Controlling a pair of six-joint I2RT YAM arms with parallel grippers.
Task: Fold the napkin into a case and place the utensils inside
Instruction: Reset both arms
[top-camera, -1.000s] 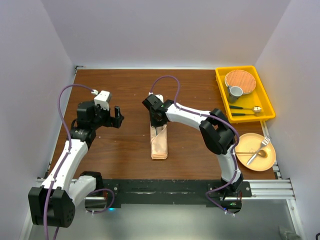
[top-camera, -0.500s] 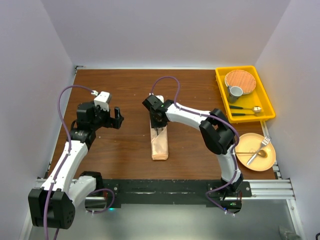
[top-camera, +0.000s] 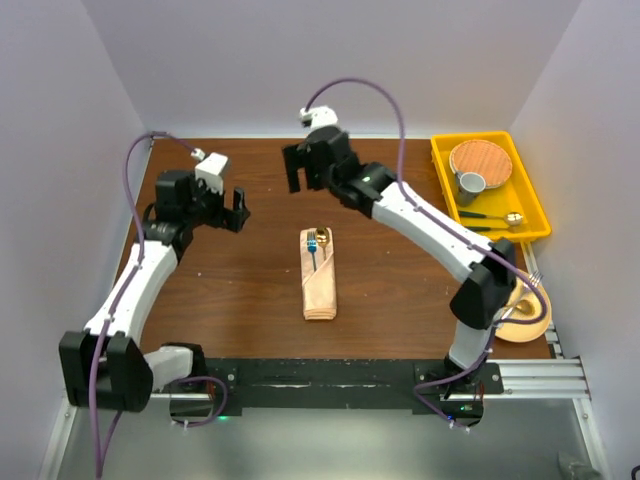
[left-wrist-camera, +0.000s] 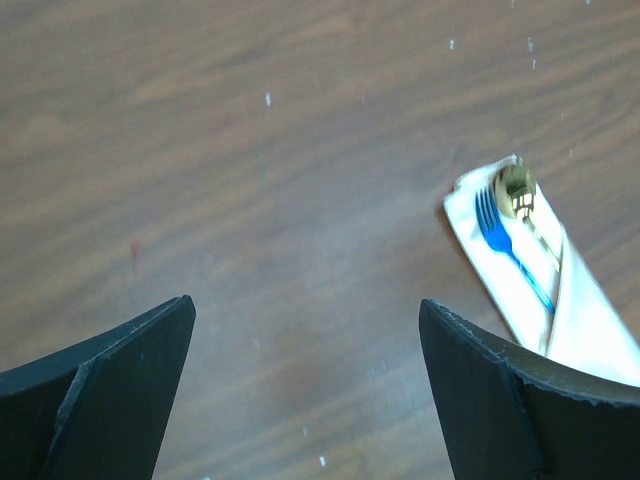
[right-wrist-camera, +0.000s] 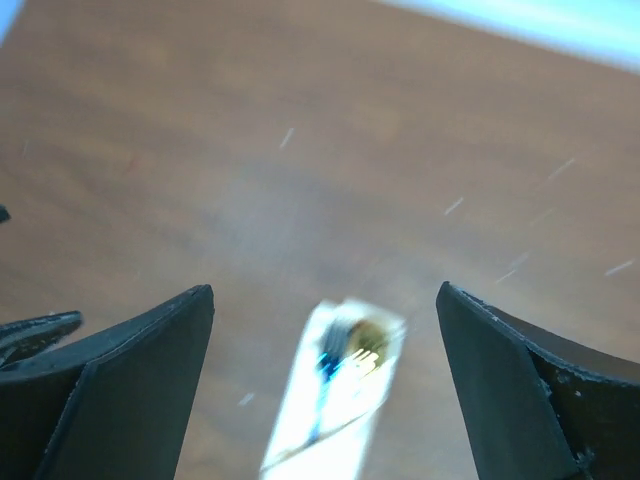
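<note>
The napkin, folded into a narrow peach case (top-camera: 320, 278), lies lengthwise at the table's centre. Out of its far end stick a blue fork (top-camera: 314, 243) and a gold spoon bowl (top-camera: 322, 236); both also show in the left wrist view as blue fork (left-wrist-camera: 497, 232) and spoon (left-wrist-camera: 516, 192), and blurred in the right wrist view on the case (right-wrist-camera: 335, 400). My right gripper (top-camera: 306, 170) is raised beyond the case's far end, open and empty. My left gripper (top-camera: 238, 208) hovers left of the case, open and empty.
A yellow bin (top-camera: 535, 205) at the back right holds a wood-toned plate (top-camera: 480, 160), a grey cup (top-camera: 470, 185) and dark-handled cutlery (top-camera: 490, 217). A yellow plate (top-camera: 535, 318) at the right edge is partly behind my right arm.
My right gripper opened, let go over the case's far end, and rose back toward the far side. The blue fork and gold spoon now show in the case. My left arm lifted slightly.
</note>
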